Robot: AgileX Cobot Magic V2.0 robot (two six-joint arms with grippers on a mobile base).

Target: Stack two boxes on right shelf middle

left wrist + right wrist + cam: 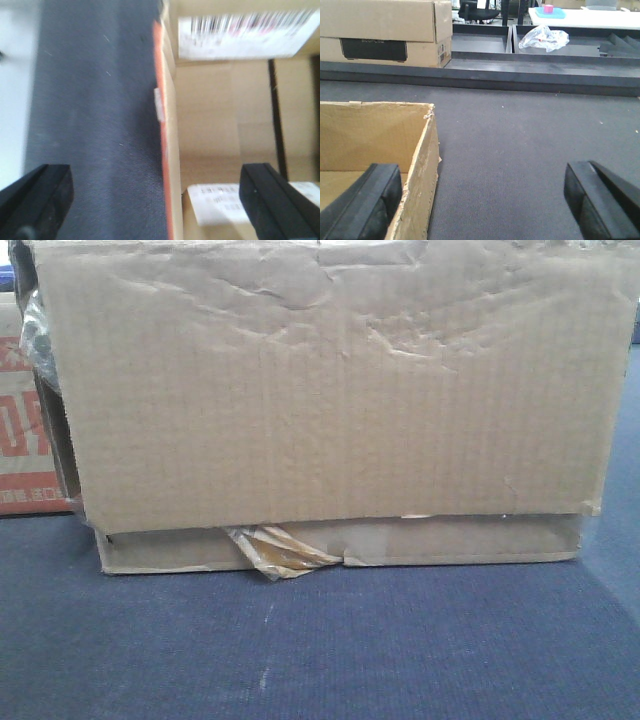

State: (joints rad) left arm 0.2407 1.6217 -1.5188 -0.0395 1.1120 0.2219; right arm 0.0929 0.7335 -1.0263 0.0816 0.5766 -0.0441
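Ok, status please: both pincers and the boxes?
Left pincer open, empty, over labelled box edge. Right pincer open, empty, beside open box. Large box fills front view.

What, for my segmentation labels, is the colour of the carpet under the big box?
The carpet is dark blue-grey, clearest in the exterior front-facing view beneath the box.

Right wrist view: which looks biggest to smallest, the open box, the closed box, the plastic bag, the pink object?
1. open box and closed box: about alike; the open one is nearer, so unranked.
2. plastic bag.
3. pink object, tiny and far.
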